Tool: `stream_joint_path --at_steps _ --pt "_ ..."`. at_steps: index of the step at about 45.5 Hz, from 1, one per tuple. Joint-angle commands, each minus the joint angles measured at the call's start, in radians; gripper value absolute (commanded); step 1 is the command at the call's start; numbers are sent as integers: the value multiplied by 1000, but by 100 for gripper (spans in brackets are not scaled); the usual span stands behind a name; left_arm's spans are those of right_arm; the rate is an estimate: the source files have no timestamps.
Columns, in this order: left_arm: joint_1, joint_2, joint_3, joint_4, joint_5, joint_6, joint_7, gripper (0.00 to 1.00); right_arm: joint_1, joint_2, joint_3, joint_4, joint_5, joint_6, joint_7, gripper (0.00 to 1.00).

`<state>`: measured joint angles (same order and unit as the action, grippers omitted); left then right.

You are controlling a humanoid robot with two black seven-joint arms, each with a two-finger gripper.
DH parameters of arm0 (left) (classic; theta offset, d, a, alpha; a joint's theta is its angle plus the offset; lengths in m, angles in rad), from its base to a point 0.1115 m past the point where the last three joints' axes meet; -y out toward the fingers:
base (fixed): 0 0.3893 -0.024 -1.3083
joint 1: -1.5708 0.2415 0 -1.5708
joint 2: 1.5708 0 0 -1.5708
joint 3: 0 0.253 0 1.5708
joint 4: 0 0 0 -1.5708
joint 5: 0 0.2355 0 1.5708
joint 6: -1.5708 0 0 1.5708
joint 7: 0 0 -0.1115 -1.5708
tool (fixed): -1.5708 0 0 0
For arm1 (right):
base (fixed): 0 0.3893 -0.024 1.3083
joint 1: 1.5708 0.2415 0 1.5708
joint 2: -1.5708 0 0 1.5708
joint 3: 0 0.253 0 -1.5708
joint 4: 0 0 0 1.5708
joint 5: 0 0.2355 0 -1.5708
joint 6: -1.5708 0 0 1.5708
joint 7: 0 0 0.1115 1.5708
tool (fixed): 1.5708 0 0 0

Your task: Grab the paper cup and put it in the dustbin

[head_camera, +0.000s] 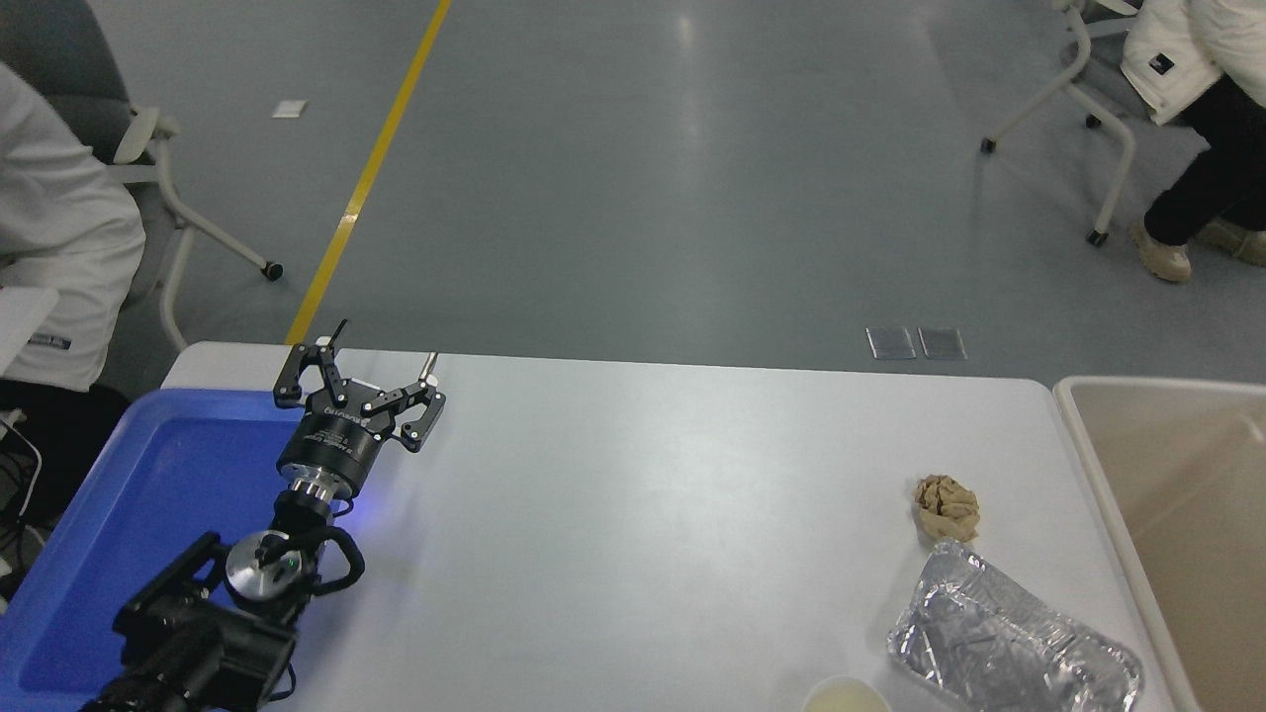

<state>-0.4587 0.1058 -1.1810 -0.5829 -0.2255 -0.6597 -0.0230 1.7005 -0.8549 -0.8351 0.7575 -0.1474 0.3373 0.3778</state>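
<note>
White tabletop (633, 514) carries what we count: one paper cup (846, 697), one crumpled brown paper ball (948, 506), one crinkled silver foil tray (1014, 648), one blue plastic tray (129, 514) and, off the table's right end, one beige dustbin (1088, 445).

We see a single pincer, the left gripper (374, 371), parked with its fingers spread wide and nothing between them, hovering at the blue tray's far right corner. The right arm does not show.

From that pincer the cup lies well apart, far to its right and much nearer the camera, cut by the bottom edge so only its round rim and pale cream inside show. The foil tray sits just right of the cup, the paper ball just beyond the tray. The dustbin is farther right again, smooth-walled with a rounded off-white rim.
</note>
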Motion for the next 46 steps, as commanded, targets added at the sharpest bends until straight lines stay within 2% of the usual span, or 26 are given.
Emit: stream_joint_path --at_steps 1,15,24,35,46 --pt "0 0 1 0 0 0 0 99 266 213 -381 58 -44 34 0 100" --pt "0 0 0 0 0 0 0 99 488 384 -430 457 -250 42 0 100" --pt "0 0 0 0 0 0 0 99 542 502 -487 715 -238 37 0 100" --pt "0 0 0 0 0 0 0 99 558 527 -507 899 -178 31 -2 100" --pt "0 0 0 0 0 0 0 99 527 551 -565 954 -162 -3 -10 100"
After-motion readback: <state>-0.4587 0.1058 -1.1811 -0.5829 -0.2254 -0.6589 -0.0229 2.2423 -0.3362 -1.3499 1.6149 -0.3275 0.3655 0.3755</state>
